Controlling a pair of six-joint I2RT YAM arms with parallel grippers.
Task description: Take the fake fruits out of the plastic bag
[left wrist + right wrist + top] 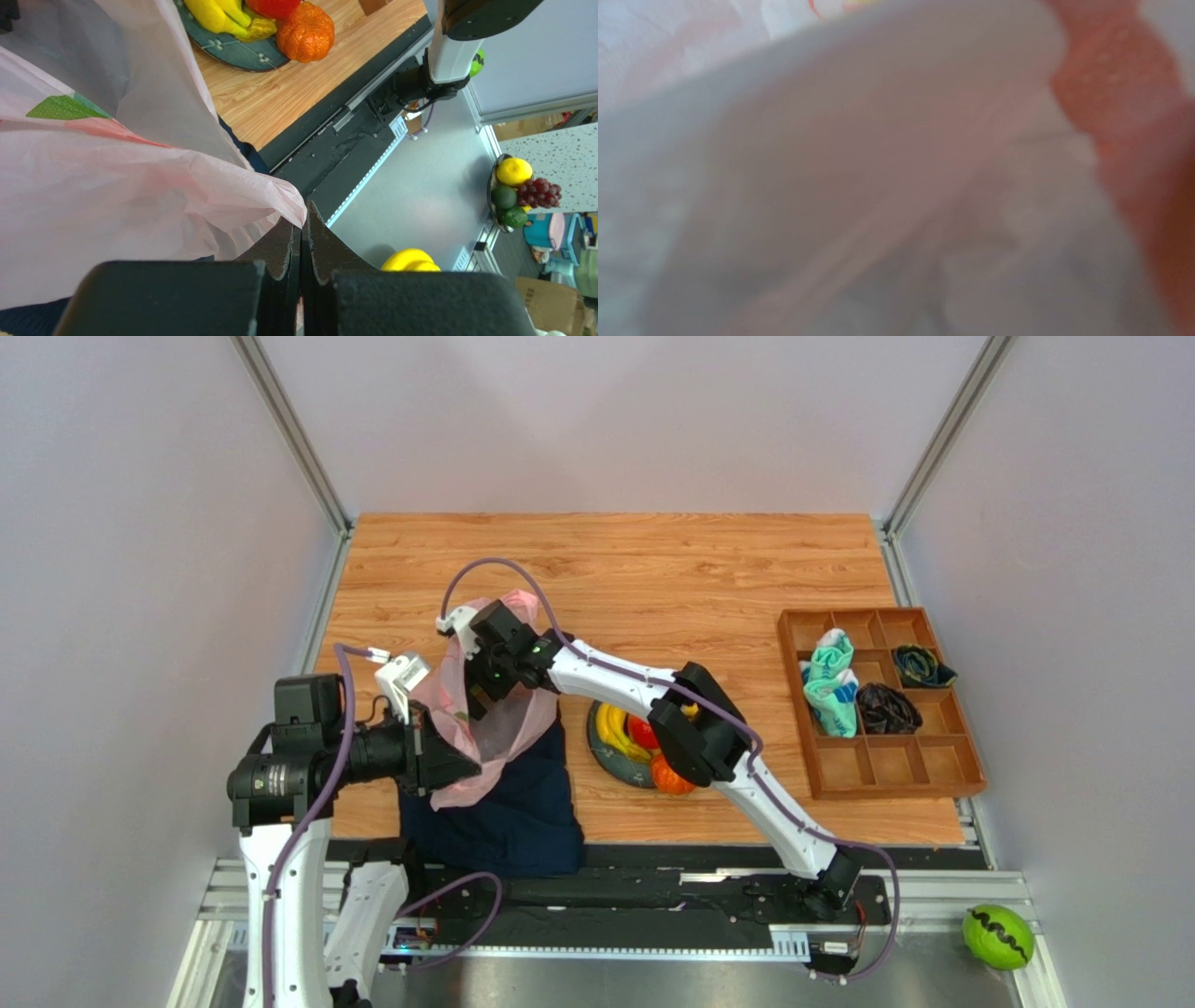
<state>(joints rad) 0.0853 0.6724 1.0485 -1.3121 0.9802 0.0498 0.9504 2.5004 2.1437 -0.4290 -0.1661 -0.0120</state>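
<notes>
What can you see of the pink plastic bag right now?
The plastic bag is thin, translucent pink film, crinkled, with a green printed patch. It hangs bunched above the navy cloth, with one edge pinched in the shut left claw. The right claw reaches into its upper part, and I cannot tell whether that claw is open. The right wrist view shows only blurred pink film and a red-orange shape, too unclear to name.

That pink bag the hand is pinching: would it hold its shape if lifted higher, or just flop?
Probably flop: the bag drapes in soft folds from the left hand, so it looks limp. It seems very light, since the film is thin enough to let light through. It might slip free, as only an edge appears pinched.
</notes>
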